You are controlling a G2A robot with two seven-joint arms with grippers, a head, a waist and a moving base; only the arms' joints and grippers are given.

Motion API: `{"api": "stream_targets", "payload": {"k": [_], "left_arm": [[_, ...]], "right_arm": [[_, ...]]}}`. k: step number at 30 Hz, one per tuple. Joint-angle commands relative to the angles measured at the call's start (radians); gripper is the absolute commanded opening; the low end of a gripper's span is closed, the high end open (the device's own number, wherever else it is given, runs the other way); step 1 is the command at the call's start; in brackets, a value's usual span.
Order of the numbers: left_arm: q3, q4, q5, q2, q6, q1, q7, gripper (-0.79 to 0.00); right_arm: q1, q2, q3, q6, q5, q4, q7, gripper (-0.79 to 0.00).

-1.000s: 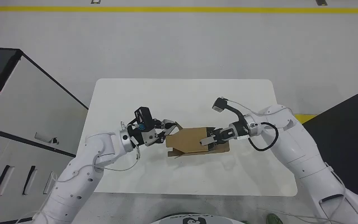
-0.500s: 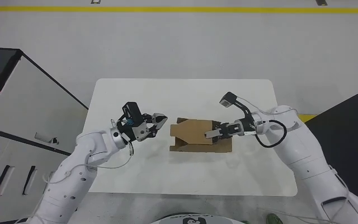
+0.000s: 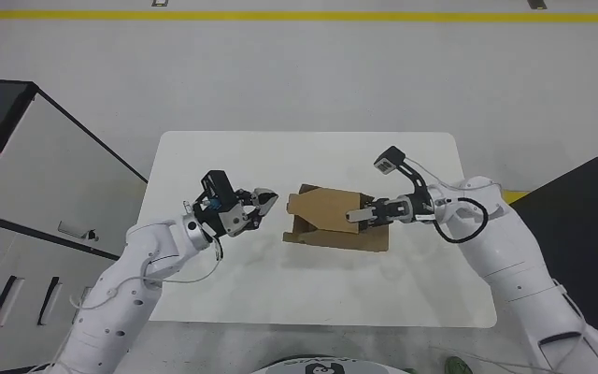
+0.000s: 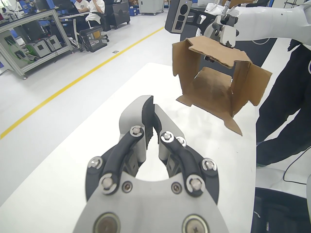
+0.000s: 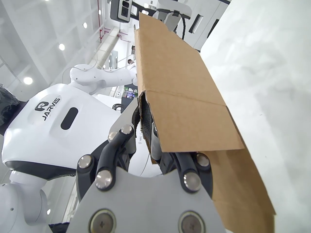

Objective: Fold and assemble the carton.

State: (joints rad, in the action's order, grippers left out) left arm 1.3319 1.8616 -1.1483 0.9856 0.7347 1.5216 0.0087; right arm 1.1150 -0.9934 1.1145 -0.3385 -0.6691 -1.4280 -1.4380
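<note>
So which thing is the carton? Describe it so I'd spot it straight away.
Look at the white table between the two white arms. Near its middle is the carton, pinched at one end by the right gripper. It is the only brown cardboard thing there, a half-opened sleeve with loose flaps.

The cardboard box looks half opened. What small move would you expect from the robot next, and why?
Probably the left end effector moves forward to press a side flap inward. The right end effector grips the carton by its top panel, opened into a tube with flaps sticking out; the left one is free, short of the open end facing it.
</note>
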Motion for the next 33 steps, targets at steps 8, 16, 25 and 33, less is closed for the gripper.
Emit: {"api": "stream_targets", "payload": {"k": [8,16,25,33], "left_arm": [[-0.013,0.009,-0.004,0.002,0.002,-0.001,-0.012,-0.785],[-0.045,0.021,-0.004,0.004,0.03,-0.006,-0.012,-0.785],[-0.076,0.043,-0.014,0.007,0.05,-0.012,-0.01,-0.785],[-0.088,0.046,-0.016,0.008,0.063,-0.015,-0.011,-0.785]], "right_arm": [[0.029,0.005,0.045,-0.016,-0.081,0.0,-0.025,-0.785],[0.04,0.002,0.053,-0.009,-0.124,-0.004,-0.035,-0.785],[0.026,-0.007,0.028,-0.003,-0.115,0.01,-0.032,-0.785],[0.009,-0.015,0.004,0.015,-0.085,0.021,-0.014,-0.785]]}}
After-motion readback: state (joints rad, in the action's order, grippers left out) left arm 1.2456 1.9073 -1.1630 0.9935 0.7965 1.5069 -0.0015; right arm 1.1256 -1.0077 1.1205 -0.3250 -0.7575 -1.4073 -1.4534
